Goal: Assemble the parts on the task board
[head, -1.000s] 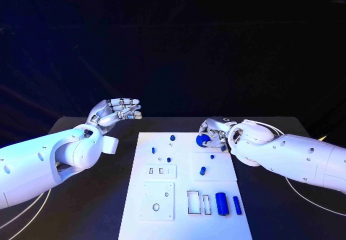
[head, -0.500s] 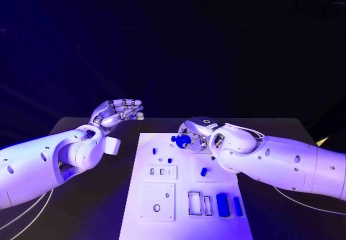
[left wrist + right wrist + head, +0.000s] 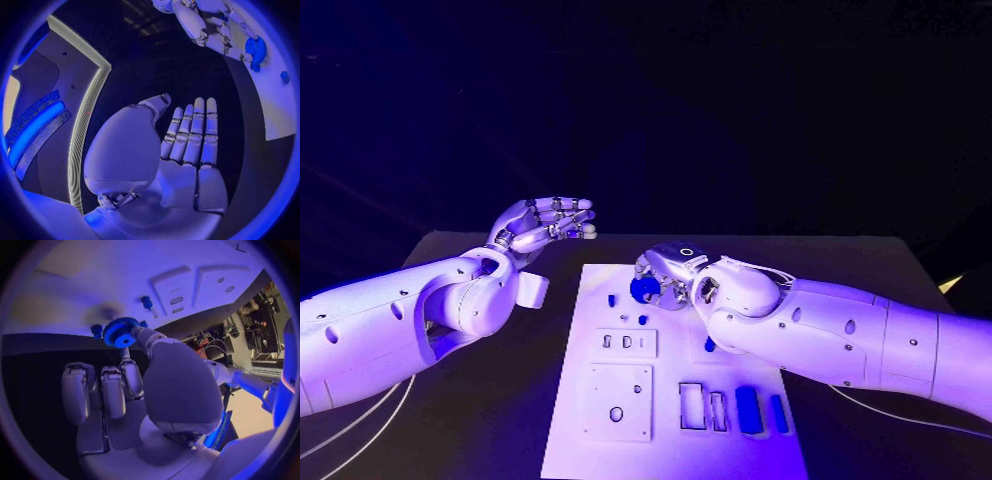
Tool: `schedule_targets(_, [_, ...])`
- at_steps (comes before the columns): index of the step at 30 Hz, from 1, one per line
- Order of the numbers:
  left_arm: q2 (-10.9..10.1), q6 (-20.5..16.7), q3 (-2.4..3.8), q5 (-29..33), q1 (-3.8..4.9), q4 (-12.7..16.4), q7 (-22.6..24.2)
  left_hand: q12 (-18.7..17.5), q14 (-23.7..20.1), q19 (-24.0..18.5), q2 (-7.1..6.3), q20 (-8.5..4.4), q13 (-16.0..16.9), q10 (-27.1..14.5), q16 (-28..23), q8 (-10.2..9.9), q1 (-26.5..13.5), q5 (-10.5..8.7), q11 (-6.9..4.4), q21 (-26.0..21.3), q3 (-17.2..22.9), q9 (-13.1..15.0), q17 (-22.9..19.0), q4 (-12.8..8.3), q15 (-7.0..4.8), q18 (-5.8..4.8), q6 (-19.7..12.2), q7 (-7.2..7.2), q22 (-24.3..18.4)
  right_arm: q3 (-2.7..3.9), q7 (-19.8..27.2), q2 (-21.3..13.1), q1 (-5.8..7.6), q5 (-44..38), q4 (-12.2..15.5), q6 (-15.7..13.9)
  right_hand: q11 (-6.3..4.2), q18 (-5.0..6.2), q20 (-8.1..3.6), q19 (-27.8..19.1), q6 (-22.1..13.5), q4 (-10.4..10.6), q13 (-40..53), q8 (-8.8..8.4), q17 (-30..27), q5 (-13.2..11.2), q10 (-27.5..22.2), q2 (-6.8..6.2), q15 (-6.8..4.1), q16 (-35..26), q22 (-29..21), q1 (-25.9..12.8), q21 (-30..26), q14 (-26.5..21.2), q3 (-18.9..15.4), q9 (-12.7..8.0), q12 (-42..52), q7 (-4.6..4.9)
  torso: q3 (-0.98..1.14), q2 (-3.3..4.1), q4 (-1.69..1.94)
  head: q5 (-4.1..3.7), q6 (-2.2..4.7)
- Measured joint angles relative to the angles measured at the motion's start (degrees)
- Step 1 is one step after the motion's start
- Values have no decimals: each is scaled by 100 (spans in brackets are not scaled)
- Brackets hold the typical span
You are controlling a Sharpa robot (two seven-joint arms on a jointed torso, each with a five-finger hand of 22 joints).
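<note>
The white task board [image 3: 668, 440] lies in the middle of the black table. My right hand [image 3: 669, 274] hovers over the board's far left part and pinches a blue gear [image 3: 646, 290] between thumb and a finger. The right wrist view shows that gear [image 3: 120, 333] at the fingertips, just above the board [image 3: 69, 285] and close to a small blue peg [image 3: 147, 302]. My left hand [image 3: 545, 222] is raised off the board's far left corner, and its palm [image 3: 181, 165] holds nothing, fingers partly open. From the left wrist, the right hand [image 3: 203, 22] and gear [image 3: 255, 50] show above the board [image 3: 275, 105].
Small blue pegs [image 3: 612, 299] [image 3: 642, 320] stand on the board's left half. Another blue piece [image 3: 710, 344] sits beside my right forearm. Two blue cylinders [image 3: 747, 410] [image 3: 777, 412] lie at the near right beside slotted recesses [image 3: 691, 405]. White insert plates [image 3: 620, 400] fill the near left.
My right hand has carried the blue gear leftward across the far end of the board, from its right side to its left part. The left hand has hardly moved.
</note>
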Motion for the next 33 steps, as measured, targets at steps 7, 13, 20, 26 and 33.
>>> schedule_targets(7, [42,16,0,-5,0,89,1,0,0,0,0,0,0,0,0,0,0,0,0,0,0,0,4,0,0,0,0,0,-1,-1,-13,120,-70,-19,-199,-1,0,0,0,0,-6,0,0,18,0,1,0,-1,0,-1,-1,0,0,0,0,2,14,4,-9,14,19,2,-24])
schedule_targets(13, [70,18,0,-14,0,99,9,0,-64,-62,24,20,0,0,0,0,-24,0,0,0,0,6,9,0,21,0,0,0,-1,-2,-14,221,-101,-28,-348,-9,0,0,0,0,-12,0,-1,18,-1,1,0,-9,0,-3,-1,-7,0,0,0,2,14,5,-12,21,35,-5,-33])
schedule_targets(20, [72,18,0,-28,0,99,17,0,-64,-61,24,20,0,0,0,0,-24,0,0,0,0,6,9,0,21,1,0,0,-1,-3,-10,290,-126,-34,-543,-22,0,0,0,0,-20,0,4,17,-1,-3,0,-17,0,-3,-2,-15,-1,0,-1,1,14,0,-10,20,35,5,-42])
schedule_targets(26, [70,17,0,-37,1,97,18,0,-63,-61,24,20,0,0,0,0,-23,0,0,0,0,5,9,0,21,0,0,0,-2,-6,15,340,-134,-34,-614,-27,0,0,0,0,-35,-7,4,17,-1,-4,0,-45,0,-3,-2,-46,-1,0,56,-7,14,14,-5,18,29,9,-38])
schedule_targets(33, [79,18,0,-44,1,92,19,0,-63,-61,24,20,0,0,0,0,-24,0,0,0,0,5,8,0,21,0,0,0,-2,-6,48,386,-144,-26,-676,-27,32,1,0,-1,-104,-16,3,-39,-2,-87,-32,-89,0,-4,-3,-167,-1,0,81,-32,-46,42,-5,16,25,15,-43])
